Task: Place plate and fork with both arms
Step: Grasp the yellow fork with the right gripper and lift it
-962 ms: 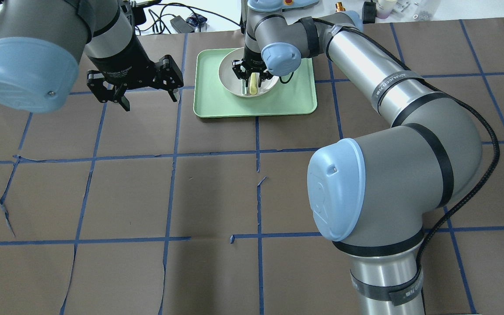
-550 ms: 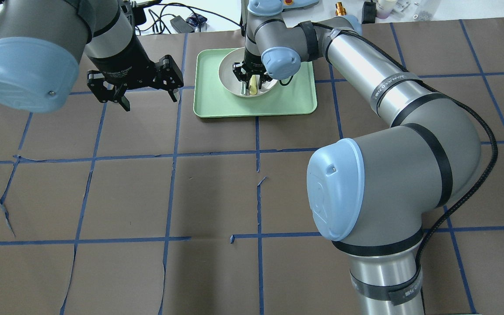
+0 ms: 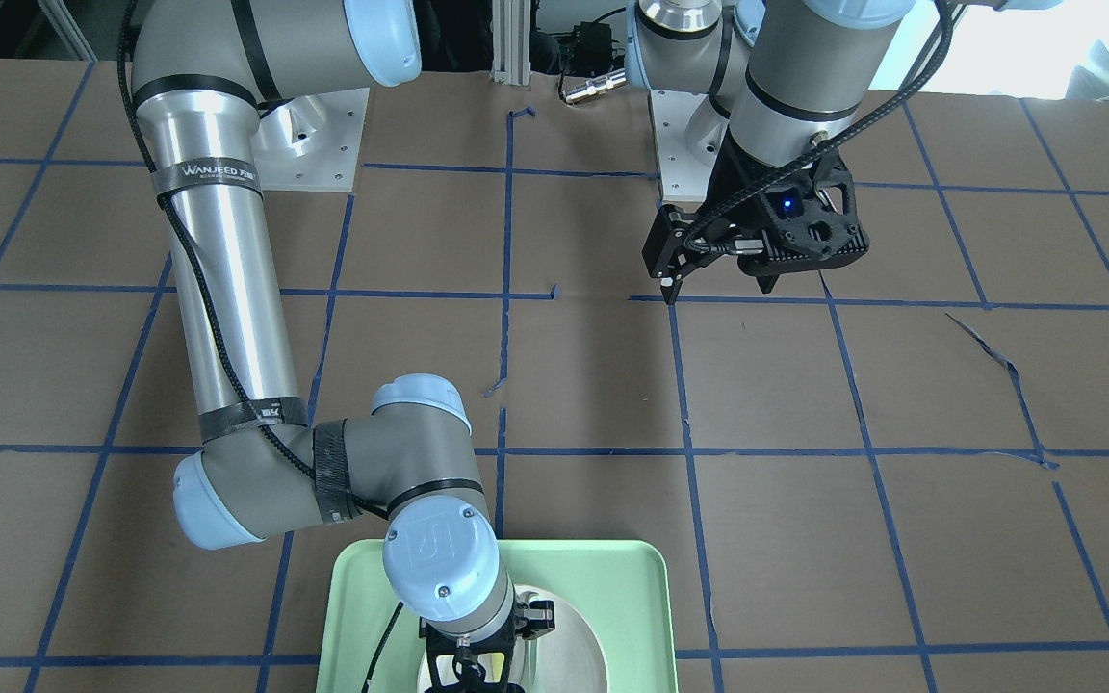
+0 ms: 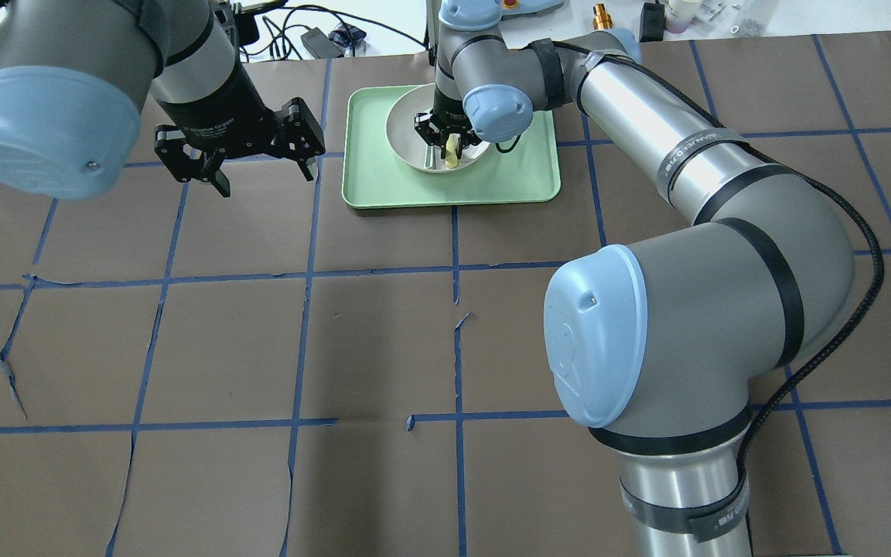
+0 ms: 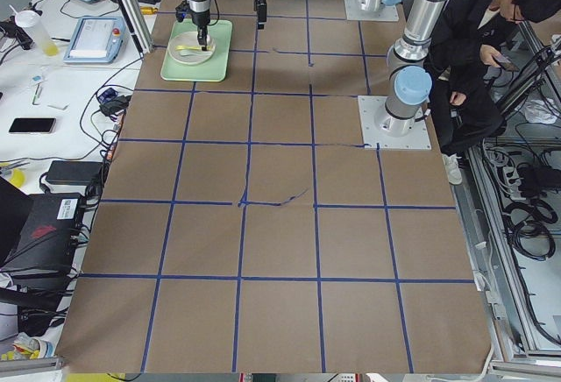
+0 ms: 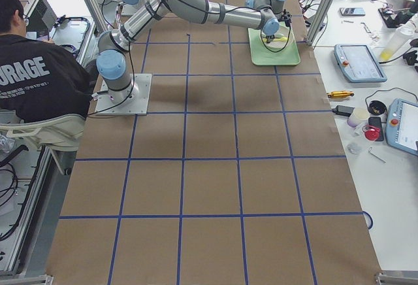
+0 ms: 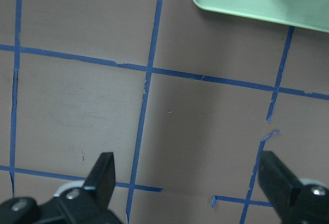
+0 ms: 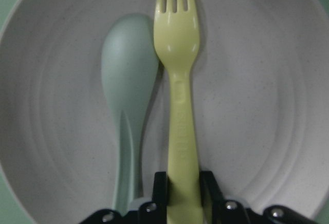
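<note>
Overall, brown tabletop, blue tape grid

A table covered in brown paper, ruled into squares by blue tape, carries a rectangular mint-green plastic tray. Two flat silver metal base plates lie well apart from the tray, on the robot's side. A loose strip of tape shows to the tray's left.

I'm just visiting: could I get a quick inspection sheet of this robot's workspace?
Surface: brown table, blue tape grid, some of it loose.
Job's things: white plate on green tray; yellow fork in the plate.
Clutter: grey-green spoon beside the fork.
Grippers: right gripper shut on the fork's handle; left gripper open, empty, over bare table.
Cables: black cable along the right arm.
Surroundings: person by the robot's base; tablet on side bench.
</note>
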Controlling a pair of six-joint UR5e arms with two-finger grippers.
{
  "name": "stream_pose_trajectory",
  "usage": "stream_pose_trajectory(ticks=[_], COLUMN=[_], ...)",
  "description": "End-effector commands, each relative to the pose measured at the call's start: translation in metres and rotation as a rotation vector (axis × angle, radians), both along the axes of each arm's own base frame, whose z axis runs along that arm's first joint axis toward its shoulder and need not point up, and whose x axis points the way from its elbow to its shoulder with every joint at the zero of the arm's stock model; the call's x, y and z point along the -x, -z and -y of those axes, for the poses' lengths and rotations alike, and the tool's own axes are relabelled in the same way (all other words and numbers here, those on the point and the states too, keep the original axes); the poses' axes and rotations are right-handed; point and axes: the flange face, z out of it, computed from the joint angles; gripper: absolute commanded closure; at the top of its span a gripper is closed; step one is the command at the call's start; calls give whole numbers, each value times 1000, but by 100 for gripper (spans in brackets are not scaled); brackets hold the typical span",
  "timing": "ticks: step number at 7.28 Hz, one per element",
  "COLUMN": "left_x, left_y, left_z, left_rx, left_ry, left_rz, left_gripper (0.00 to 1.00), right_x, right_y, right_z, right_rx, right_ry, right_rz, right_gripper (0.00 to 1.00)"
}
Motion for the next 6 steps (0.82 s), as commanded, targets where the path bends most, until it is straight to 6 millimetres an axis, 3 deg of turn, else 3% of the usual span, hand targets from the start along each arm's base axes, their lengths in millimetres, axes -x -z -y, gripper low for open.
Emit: stream_pose_trajectory(ticks=[1,4,5,6], left_x=[-1,-1,-1,0], left_y=[1,0,0,1], left_z=[0,1,1,0], left_rx=[-2,-1,-1,-4], left_ry=[-1,-1,-1,0], left_rz=[0,0,0,0], left_gripper=[0,0,0,0], right_x=[1,4,14,37], right_y=[-10,-40,-53,-51], right_z=[-2,-5,-4,1], right_rx=[10,43,55,60], right_ry=[-3,-6,3,-2], right_rz=[-2,-5,-7,-50], right_gripper=[72,72,71,71])
